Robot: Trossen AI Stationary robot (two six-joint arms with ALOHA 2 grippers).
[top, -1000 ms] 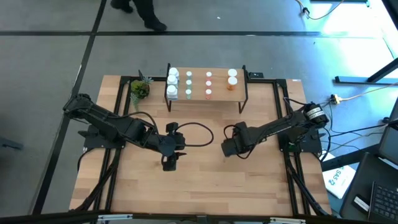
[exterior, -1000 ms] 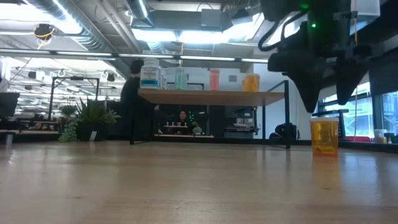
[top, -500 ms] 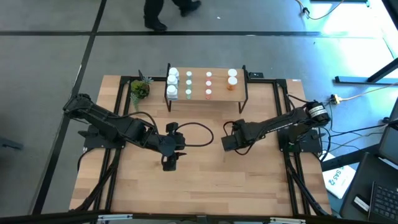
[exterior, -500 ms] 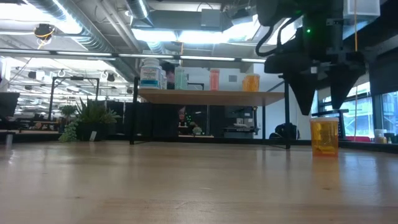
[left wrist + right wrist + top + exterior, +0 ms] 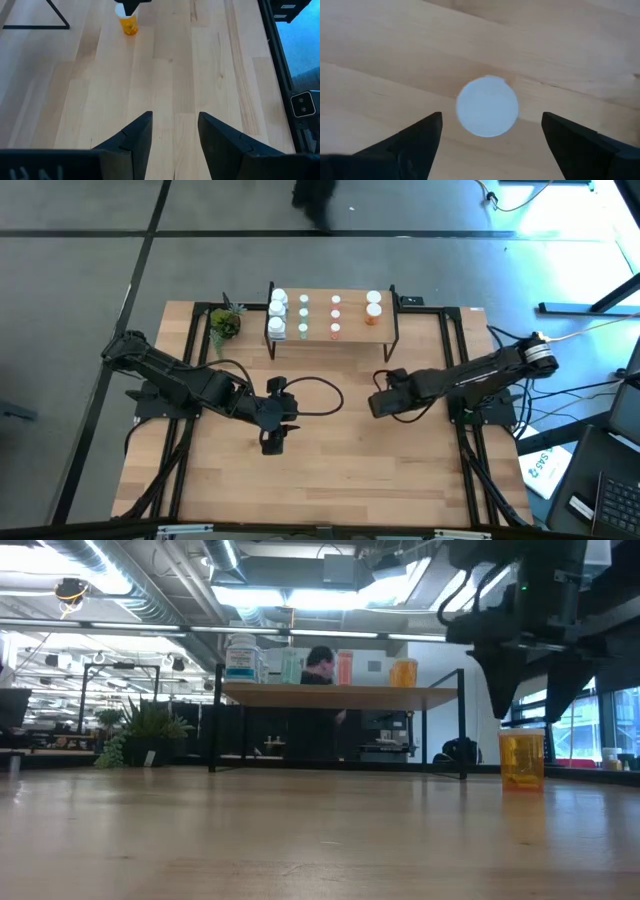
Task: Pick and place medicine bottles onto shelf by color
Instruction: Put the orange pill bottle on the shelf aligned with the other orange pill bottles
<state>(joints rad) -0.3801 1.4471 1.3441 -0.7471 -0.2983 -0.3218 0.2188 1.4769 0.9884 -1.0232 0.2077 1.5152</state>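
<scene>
The right end effector (image 5: 487, 137) hung wide open and empty directly above an orange bottle (image 5: 522, 760), its white cap (image 5: 487, 105) between the fingers; that bottle stood on the surface (image 5: 330, 470), at five o'clock from the shelf (image 5: 350, 330); the left end effector (image 5: 175, 132), part-open, held nothing.

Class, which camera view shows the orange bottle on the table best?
Low view: the orange bottle stands in full side profile. Right wrist view shows only its white cap; left wrist view shows it small and distant; the right tool hides it from above.
</scene>
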